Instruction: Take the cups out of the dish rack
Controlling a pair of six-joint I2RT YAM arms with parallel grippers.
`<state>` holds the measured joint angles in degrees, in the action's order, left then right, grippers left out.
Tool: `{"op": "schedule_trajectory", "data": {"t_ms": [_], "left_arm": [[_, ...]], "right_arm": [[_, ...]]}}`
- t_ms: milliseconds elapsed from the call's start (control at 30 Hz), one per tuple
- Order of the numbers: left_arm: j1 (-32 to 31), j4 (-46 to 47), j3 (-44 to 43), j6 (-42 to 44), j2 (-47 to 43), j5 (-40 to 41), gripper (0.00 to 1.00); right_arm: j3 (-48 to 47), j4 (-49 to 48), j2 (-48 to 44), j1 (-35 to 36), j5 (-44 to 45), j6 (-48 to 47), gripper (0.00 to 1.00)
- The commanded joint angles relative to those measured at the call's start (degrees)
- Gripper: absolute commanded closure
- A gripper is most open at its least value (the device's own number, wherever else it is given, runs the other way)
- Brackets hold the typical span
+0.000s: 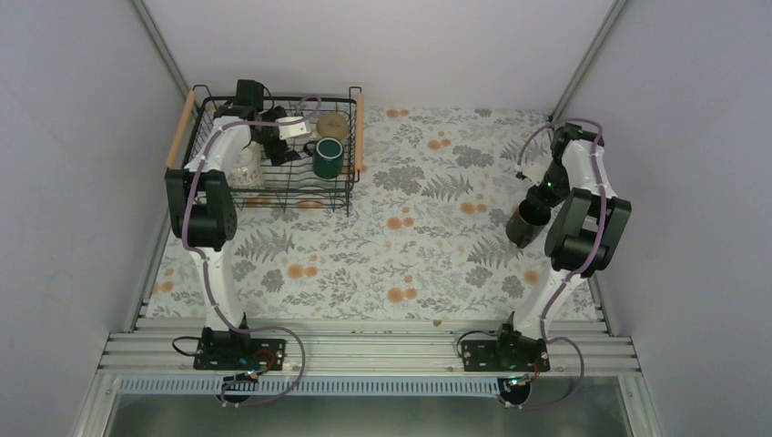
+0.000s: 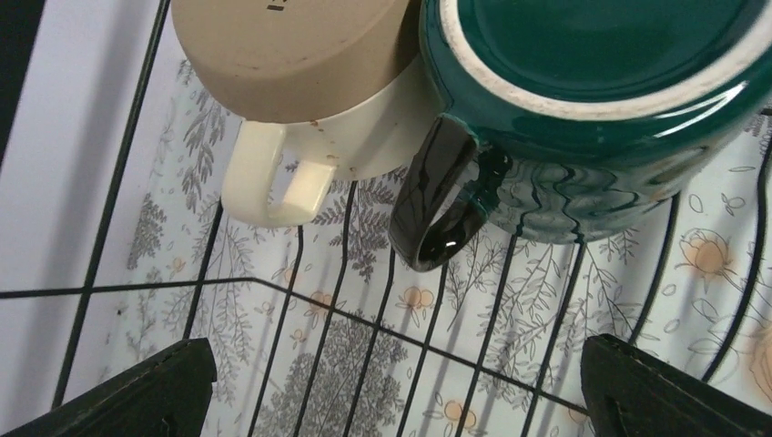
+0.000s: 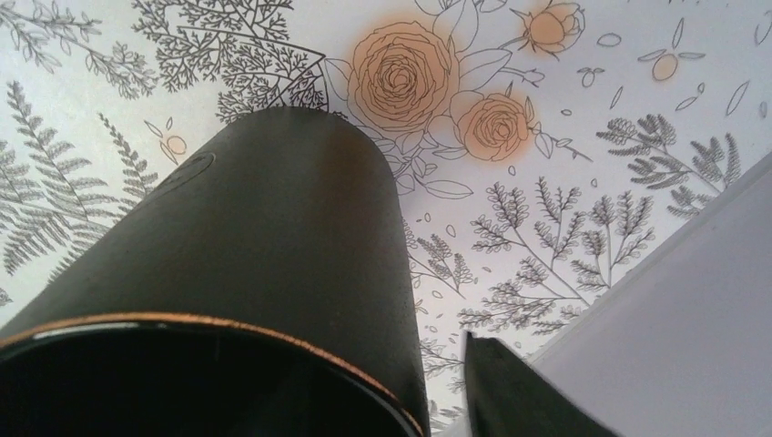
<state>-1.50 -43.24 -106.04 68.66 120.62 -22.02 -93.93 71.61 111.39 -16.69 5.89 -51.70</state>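
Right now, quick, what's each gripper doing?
Left gripper: open, empty, inside the dish rack.
Right gripper: at the dark mug, only one finger visible; cannot tell if it grips.

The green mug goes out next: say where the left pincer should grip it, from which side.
Take the dark green mug by its handle. The loop juts toward the open left pincer, while the body is wide and crowded by the beige mug. Probably best to come straight in from the handle side.
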Motion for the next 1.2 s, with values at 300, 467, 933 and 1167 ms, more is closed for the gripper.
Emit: {"op": "schedule_trajectory", "data": {"t_ms": [300, 467, 933, 1167], "left_arm": [[-0.8, -7.8, -12.2, 5.8, 8.4, -12.6, 0.00], [-2.6, -17.3, -24.3, 6.9, 16.9, -11.2, 0.07], [-6.4, -27.1, -35.8, 6.9, 25.3, -8.2, 0.30], [-6.0, -28.2, -35.0, 7.1, 24.8, -7.0, 0.27]], "right_arm": [[-4.0, 2.0, -11.1, 1.5, -4.1, 1.2, 0.44], [-5.4, 2.0, -14.8, 4.9, -9.0, 2.5, 0.00], [-11.8, 1.3, -17.6, 9.4, -17.5, 5.6, 0.00], [-11.5, 1.5, -18.5, 10.4, -18.4, 6.2, 0.00]]}}
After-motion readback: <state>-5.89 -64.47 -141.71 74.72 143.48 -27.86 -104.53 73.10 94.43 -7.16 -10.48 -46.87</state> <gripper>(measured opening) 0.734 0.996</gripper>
